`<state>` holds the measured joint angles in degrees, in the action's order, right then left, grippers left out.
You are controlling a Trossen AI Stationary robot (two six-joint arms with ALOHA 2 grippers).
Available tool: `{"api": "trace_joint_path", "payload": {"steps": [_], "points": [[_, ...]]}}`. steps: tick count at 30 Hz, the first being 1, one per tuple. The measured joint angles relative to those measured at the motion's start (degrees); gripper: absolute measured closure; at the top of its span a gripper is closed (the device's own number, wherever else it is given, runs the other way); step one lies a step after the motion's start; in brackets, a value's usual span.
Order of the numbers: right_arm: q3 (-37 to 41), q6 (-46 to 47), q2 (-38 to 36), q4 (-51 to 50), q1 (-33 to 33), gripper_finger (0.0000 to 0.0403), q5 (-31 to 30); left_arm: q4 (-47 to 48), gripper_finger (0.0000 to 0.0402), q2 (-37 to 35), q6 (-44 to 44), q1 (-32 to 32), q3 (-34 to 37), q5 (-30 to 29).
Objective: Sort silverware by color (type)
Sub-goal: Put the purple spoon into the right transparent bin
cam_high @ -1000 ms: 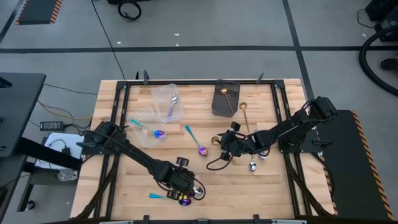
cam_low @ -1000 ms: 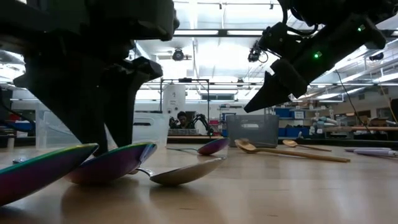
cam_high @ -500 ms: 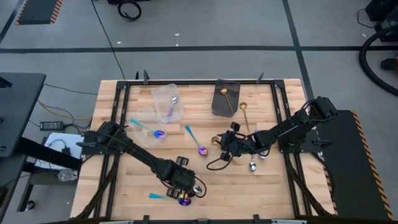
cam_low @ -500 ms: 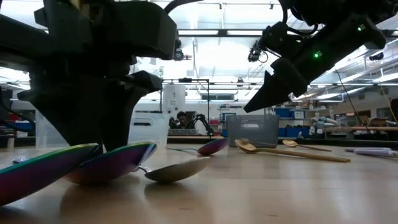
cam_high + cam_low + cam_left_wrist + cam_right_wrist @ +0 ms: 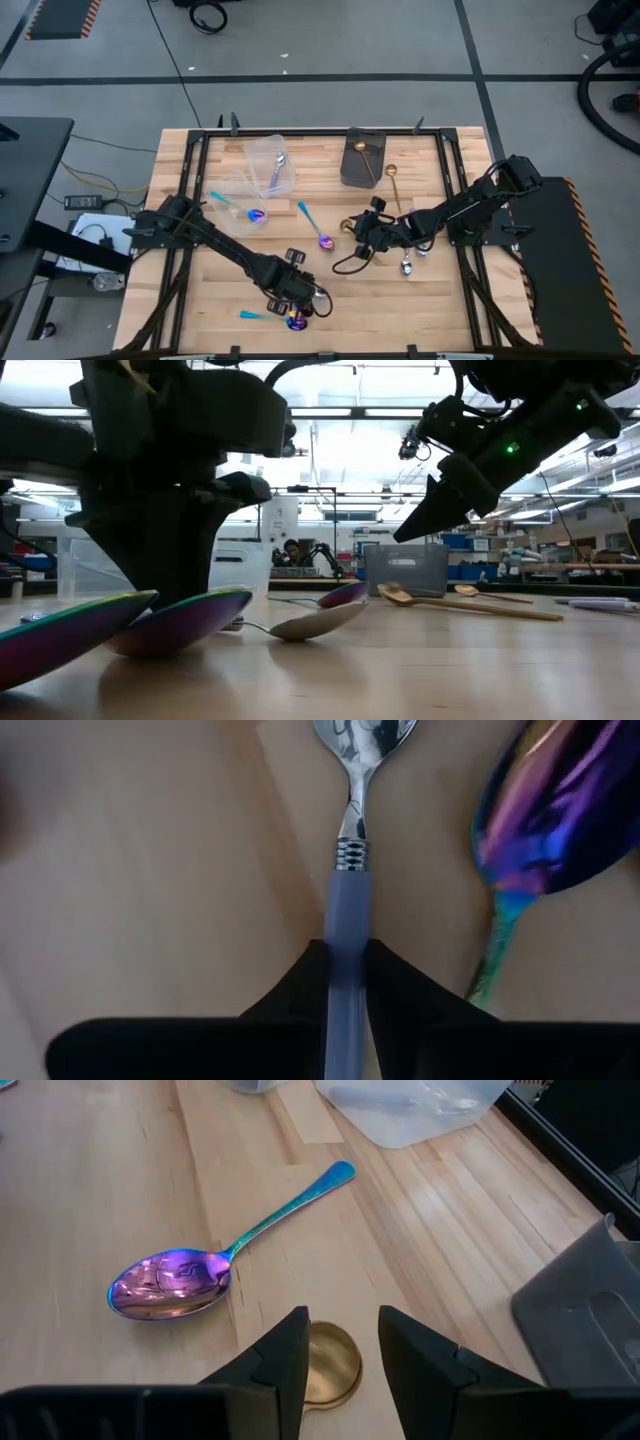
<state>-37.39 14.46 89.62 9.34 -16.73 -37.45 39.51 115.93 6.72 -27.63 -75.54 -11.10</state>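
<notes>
Clear plastic tub (image 5: 270, 163): held one lilac-handled spoon. Dark grey box (image 5: 361, 158): held one gold spoon (image 5: 365, 152).

Left gripper (image 5: 347, 982), at the table's near edge: fingers clamped on a smooth silver spoon (image 5: 356, 810) by its lilac handle, beside an iridescent spoon (image 5: 545, 820).

Right gripper (image 5: 341, 1342), at table centre: fingers parted above a gold spoon bowl (image 5: 332, 1361), near a second iridescent spoon (image 5: 170, 1285) lying on the wood.

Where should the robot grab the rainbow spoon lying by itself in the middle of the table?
Probably by the slim teal handle of the rainbow spoon, not its rounded bowl. It lies flat on the table, so a pincer should come straight down, fingers astride the handle. The right pincer is nearest.
</notes>
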Motion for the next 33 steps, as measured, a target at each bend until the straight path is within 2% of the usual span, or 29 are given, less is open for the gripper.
{"api": "trace_joint_path", "payload": {"steps": [3,5,7,17,20,24,28,33], "points": [[-0.02,0.0,0.0,0.0,0.0,0.0271,0.0,1.48,0.0351,-1.8,-0.13,0.12,0.32,-2.39],[0.0,0.0,0.0,-0.02,-0.02,0.0271,0.0,2.46,0.038,-3.55,0.17,0.5,0.36,-3.23],[-0.02,0.22,0.0,-0.01,-0.08,0.0271,0.02,2.84,0.0392,-4.31,1.03,0.9,0.32,-3.4],[-0.01,0.36,0.0,0.01,-0.17,0.0271,0.04,4.22,0.0398,-5.1,3.53,1.63,0.32,-2.8],[-0.02,0.55,0.0,0.07,-0.17,0.0271,0.04,-0.21,0.0378,-5.13,5.42,1.85,0.27,-2.77],[-0.02,0.57,0.0,0.15,-0.26,0.0271,0.4,-4.97,0.0329,-4.51,5.84,1.85,0.18,-2.78],[-0.02,0.55,0.0,0.4,-0.37,0.0271,0.65,-5.24,0.0285,-3.26,6.16,1.98,0.13,-2.48],[0.0,0.5,0.0,0.96,-0.37,0.0271,1.1,-4.45,0.0269,-1.3,6.15,2.25,0.21,-1.86]]}}
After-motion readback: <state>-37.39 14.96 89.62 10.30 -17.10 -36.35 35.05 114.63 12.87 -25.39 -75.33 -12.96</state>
